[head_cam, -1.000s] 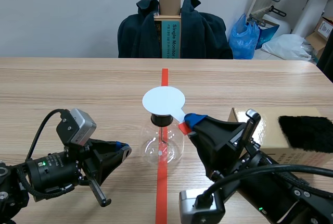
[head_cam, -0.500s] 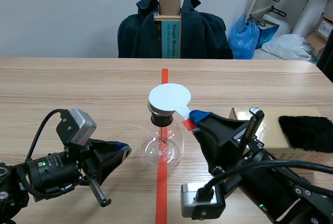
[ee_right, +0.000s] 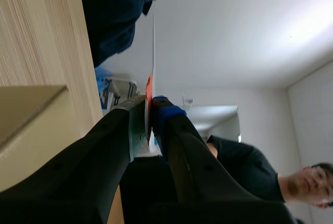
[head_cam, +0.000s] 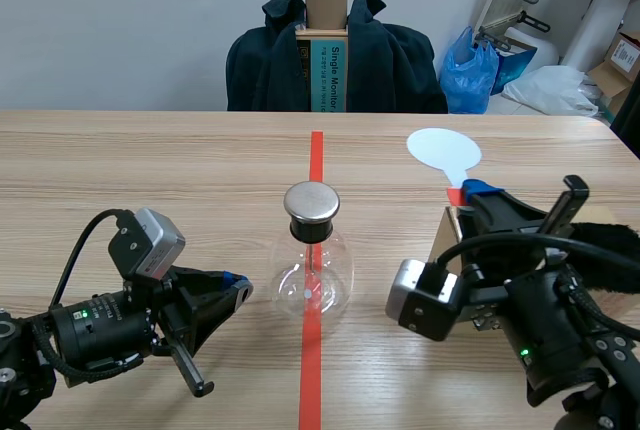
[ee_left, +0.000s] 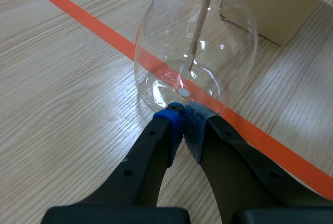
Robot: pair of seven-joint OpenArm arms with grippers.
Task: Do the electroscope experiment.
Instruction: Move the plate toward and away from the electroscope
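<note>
In the scene view the electroscope flask point(head_cam: 312, 275) sits on the red tape line mid-table with its metal cap point(head_cam: 311, 202) bare. The right gripper point(head_cam: 468, 190) is clenched on the red handle of the white paddle point(head_cam: 443, 149), holding it up over the cardboard box point(head_cam: 450, 235), well apart from the flask. The left gripper point(head_cam: 238, 290) sits low near the flask, clenched on nothing. The step looks like taking the paddle away from the flask's cap, so the disc should probably keep moving clear of it, with the grip kept on the handle only and a wide swing around the glass. The left wrist view adds what the scene view barely gives: the rod point(ee_left: 200, 21) and its little leaf hanging inside the glass, and the pads point(ee_left: 195, 125) closed together just beside the flask's base, though actual contact can't be told. The right wrist view shows the paddle edge-on as a thin line point(ee_right: 153, 47), pinched square between the fingers point(ee_right: 136, 122), plus a person point(ee_right: 244, 156) in the background.
</note>
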